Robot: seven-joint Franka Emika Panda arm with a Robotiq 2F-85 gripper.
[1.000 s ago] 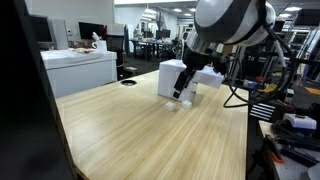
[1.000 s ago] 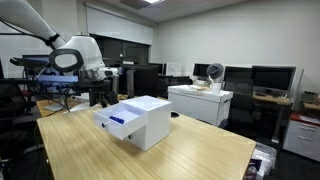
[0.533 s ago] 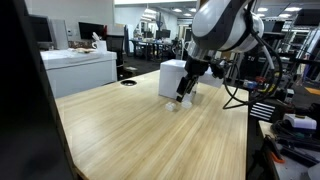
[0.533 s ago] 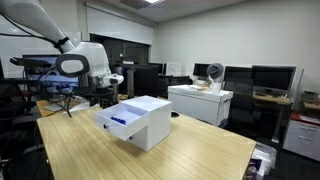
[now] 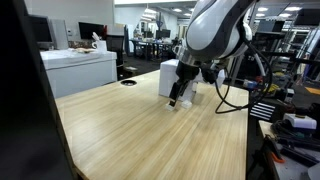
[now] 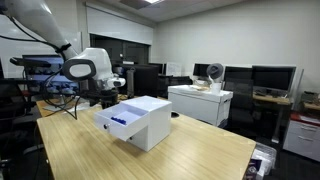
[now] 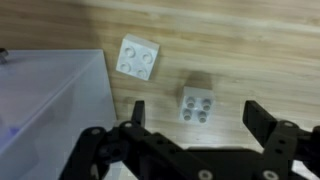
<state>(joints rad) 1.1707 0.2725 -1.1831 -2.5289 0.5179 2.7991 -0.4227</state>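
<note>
In the wrist view my gripper [image 7: 200, 118] hangs open over the wooden table [image 7: 250, 50], its dark fingers [image 7: 262, 120] well apart. A small white four-stud block [image 7: 197, 105] lies on the table between the fingers, untouched. A second white studded block [image 7: 140, 57] lies a little farther off, beside the corner of a white box [image 7: 45, 110]. In an exterior view the gripper [image 5: 177, 95] is low over the table next to that box [image 5: 172, 72]. From the opposite side the box [image 6: 142, 120] shows a white open drawer and hides the fingers and both blocks.
The long wooden table [image 5: 150, 140] ends at a desk edge with cables and gear [image 5: 290, 125]. A white cabinet [image 6: 200, 103] stands behind the table. Monitors [image 6: 272, 78] and office chairs fill the background.
The arm has come lower beside the white box, bringing the open gripper down over the small blocks. The jaws have stayed open.
</note>
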